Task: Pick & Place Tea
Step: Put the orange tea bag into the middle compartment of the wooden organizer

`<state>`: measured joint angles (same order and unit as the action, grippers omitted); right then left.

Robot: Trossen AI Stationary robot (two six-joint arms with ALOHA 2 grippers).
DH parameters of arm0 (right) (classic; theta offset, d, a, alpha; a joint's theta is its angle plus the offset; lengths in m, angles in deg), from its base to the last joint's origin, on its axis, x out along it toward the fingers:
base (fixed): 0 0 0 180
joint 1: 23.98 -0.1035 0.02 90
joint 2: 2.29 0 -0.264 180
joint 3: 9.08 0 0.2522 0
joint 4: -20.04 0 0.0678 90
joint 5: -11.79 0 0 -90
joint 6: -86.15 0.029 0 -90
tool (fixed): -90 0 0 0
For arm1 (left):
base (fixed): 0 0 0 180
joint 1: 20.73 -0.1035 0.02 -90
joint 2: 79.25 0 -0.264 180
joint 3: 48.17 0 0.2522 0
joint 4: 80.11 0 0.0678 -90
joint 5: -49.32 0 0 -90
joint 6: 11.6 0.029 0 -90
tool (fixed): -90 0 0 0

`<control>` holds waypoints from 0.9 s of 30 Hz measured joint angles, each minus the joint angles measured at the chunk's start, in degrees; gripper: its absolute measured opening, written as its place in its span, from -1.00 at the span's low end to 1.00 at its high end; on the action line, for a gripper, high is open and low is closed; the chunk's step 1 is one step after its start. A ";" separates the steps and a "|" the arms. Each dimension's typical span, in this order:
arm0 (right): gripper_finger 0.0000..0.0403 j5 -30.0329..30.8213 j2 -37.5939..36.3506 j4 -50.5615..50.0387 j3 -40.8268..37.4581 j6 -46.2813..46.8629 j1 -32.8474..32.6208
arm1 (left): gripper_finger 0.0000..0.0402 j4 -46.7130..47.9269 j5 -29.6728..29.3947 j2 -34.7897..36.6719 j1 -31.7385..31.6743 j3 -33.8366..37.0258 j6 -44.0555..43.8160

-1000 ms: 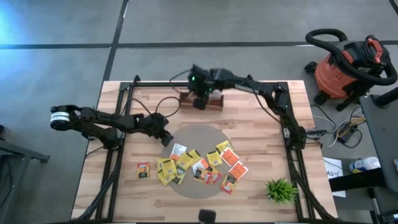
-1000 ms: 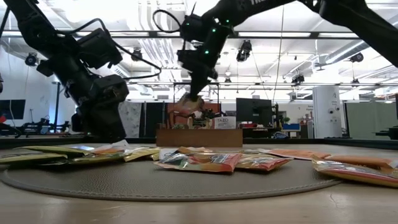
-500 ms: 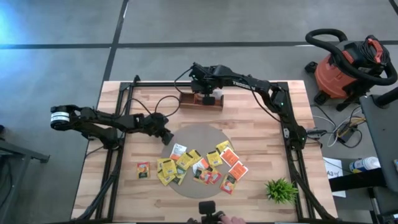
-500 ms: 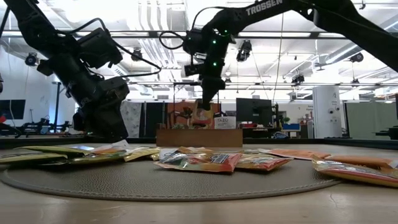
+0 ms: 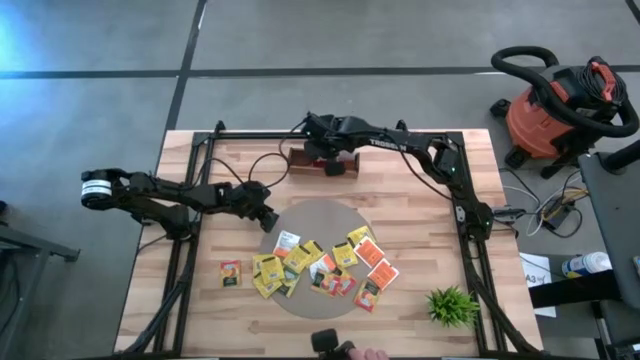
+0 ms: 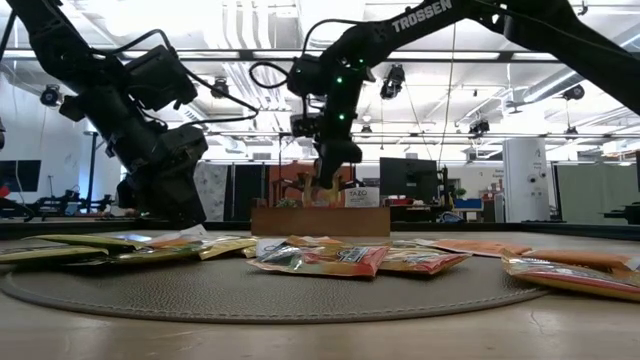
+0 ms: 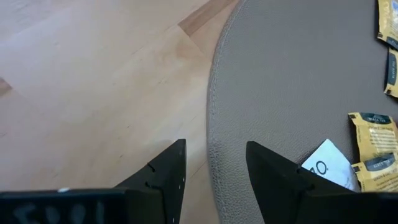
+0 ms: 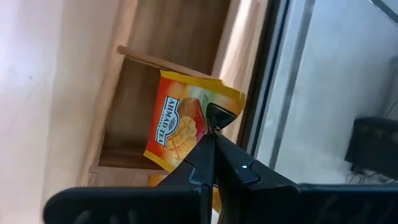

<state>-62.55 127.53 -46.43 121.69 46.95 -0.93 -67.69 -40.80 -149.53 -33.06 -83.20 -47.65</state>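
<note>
One packet: my right claw [image 8: 213, 134] pinches an orange tea packet [image 8: 180, 118] over the wooden tray [image 5: 322, 160].
Left claw [image 7: 214, 168]: open, above the mat [image 5: 325, 215] edge.
Advice: I'd lower squarely into a compartment before releasing.

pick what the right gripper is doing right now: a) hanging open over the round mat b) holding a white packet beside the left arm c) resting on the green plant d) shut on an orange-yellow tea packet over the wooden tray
d: the right wrist view shows the right gripper pinched shut on the corner of an orange-yellow tea packet over a compartment of the wooden tray.
</note>
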 joint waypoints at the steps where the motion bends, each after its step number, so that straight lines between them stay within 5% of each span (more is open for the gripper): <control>1: -0.96 0.10 0.00 0.06 -0.29 -0.46 -0.13 | -0.19 0.04 0.00 0.00 0.00 0.00 0.00; 13: -0.92 5.26 0.00 2.50 -4.91 -1.74 -1.05 | -0.19 0.54 0.01 0.02 -0.02 0.00 0.07; 27: -0.42 7.02 0.00 2.04 -2.63 4.59 -2.08 | -0.19 0.92 0.02 0.03 -0.02 0.00 0.09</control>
<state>-55.52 127.53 -44.39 119.06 51.54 -3.01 -66.77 -40.78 -149.50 -33.09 -83.20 -47.56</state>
